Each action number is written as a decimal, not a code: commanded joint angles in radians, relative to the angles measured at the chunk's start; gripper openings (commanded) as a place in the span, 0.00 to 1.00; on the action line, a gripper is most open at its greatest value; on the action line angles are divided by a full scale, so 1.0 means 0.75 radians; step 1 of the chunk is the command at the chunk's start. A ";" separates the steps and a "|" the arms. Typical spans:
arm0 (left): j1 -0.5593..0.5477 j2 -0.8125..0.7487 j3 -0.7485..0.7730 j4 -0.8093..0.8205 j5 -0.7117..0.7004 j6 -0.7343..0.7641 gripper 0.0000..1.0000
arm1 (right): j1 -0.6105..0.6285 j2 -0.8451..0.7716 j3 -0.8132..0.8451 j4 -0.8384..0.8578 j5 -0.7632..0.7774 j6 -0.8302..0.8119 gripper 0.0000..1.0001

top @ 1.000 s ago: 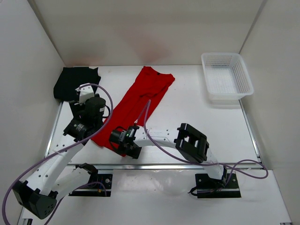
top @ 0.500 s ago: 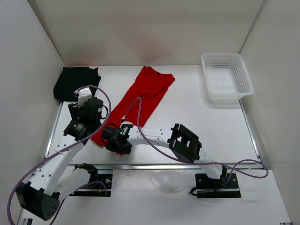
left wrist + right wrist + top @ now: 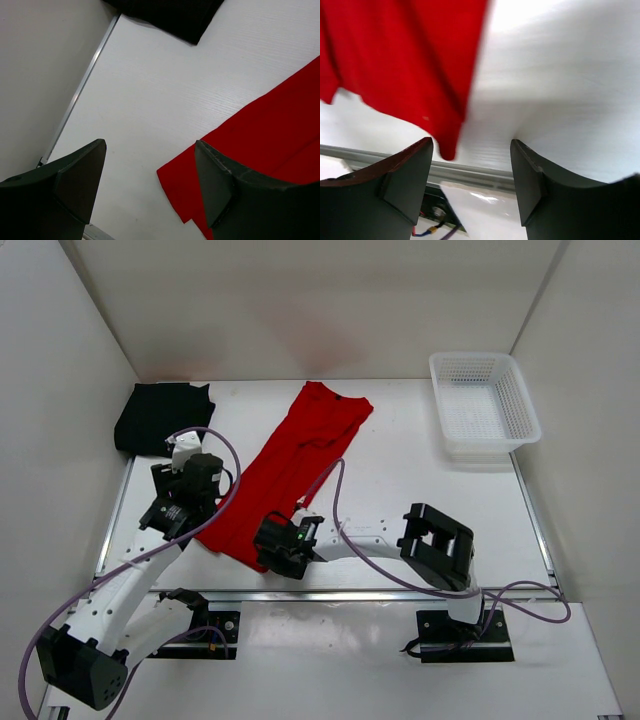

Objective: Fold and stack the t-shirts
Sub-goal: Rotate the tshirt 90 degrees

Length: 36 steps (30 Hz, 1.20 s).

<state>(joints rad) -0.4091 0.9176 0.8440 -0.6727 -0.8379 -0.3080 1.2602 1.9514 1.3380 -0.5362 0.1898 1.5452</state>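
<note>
The red t-shirt [image 3: 295, 455] lies flat on the table as a long strip, running from the back centre to the near left. Its near left corner [image 3: 175, 177] sits on the table between the spread fingers of my left gripper [image 3: 150, 150], which hovers above it untouched. My left gripper [image 3: 193, 502] is at the strip's left side. My right gripper [image 3: 278, 545] is at the strip's near end, open and holding nothing. In the right wrist view my right gripper [image 3: 471, 145] frames the near right corner [image 3: 447, 147] of the red shirt. The black t-shirt [image 3: 160, 415] lies folded at the back left.
A white mesh basket [image 3: 485, 405] stands at the back right. A metal rail [image 3: 330, 592] runs along the table's near edge, just in front of the right gripper. White walls close the left, back and right sides. The black shirt's edge [image 3: 170, 15] shows beyond the left gripper.
My right gripper swung left along the shirt's near end, then back right to its near right corner. The left gripper shifted slightly. The red shirt's near end lies as before.
</note>
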 commanded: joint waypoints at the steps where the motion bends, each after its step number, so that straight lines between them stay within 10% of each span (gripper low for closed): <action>1: 0.001 -0.002 -0.015 0.024 0.029 0.018 0.82 | -0.007 0.032 0.069 0.144 0.041 -0.070 0.61; 24: -0.007 -0.009 -0.027 0.017 0.021 0.043 0.82 | -0.017 -0.031 -0.041 0.195 0.068 0.075 0.50; 36: 0.006 -0.015 -0.039 0.009 0.050 0.041 0.82 | -0.056 0.084 0.041 0.140 -0.071 0.042 0.21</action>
<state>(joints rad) -0.4122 0.9215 0.8253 -0.6693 -0.8104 -0.2771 1.2285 1.9972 1.3499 -0.4179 0.1486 1.5799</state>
